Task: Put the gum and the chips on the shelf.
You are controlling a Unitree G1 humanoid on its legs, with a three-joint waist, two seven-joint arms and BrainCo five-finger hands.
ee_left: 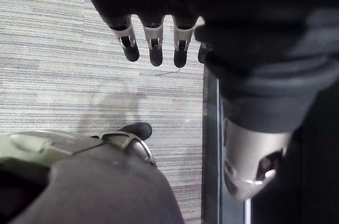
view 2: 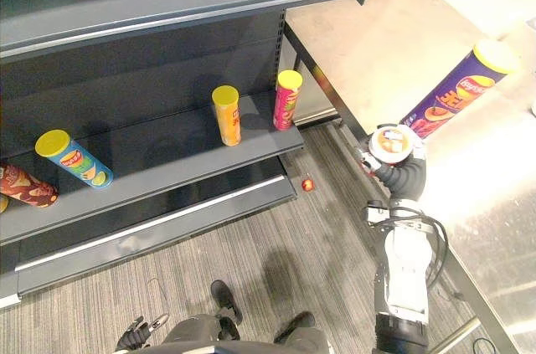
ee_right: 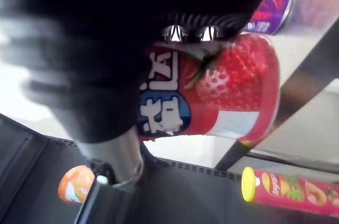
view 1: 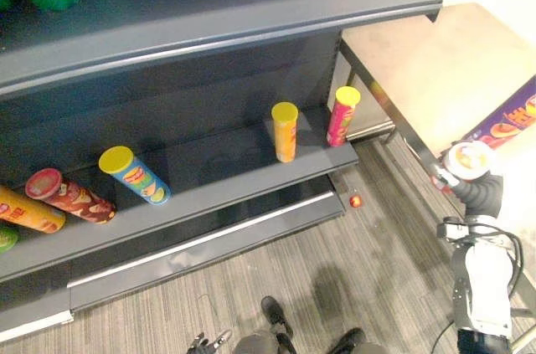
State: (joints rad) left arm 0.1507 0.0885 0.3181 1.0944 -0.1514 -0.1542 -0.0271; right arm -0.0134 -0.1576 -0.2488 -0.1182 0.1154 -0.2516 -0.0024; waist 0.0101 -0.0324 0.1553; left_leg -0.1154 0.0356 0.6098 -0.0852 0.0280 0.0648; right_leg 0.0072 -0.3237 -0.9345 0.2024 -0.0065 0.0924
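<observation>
Watching the right arm at the table [view 2: 360, 40] edge.

- Right hand [view 2: 400, 171]: fingers curled round the red gum tub [view 2: 390, 142] and clamped on its side, lid facing up. The wrist view shows the strawberry label facing the camera.
- Purple chips can [view 2: 456, 90]: on the table just beyond the tub. Its base is close to the hand and its yellow lid is at the top. It stands upright.
- Left hand [ee_left: 153, 41]: hanging low over the carpet, fingers straight and slack, holding nothing. It is well apart from the table and the can.
- Lower shelf [view 1: 226, 166]: to the robot's left of the held tub and lower than the tabletop. A yellow-lidded orange can [view 1: 285, 131] and a pink can [view 1: 342, 116] stand near its right end. A blue can [view 1: 136, 175] and a red can [view 1: 71, 196] stand further left.

Judgement: the gum is lifted but not yet shelved, and the chips are untouched. The next move probably swings the tub leftward and down toward the bare board between the orange and pink cans. The right hand is far nearer the chips, so it likely takes those too.
</observation>
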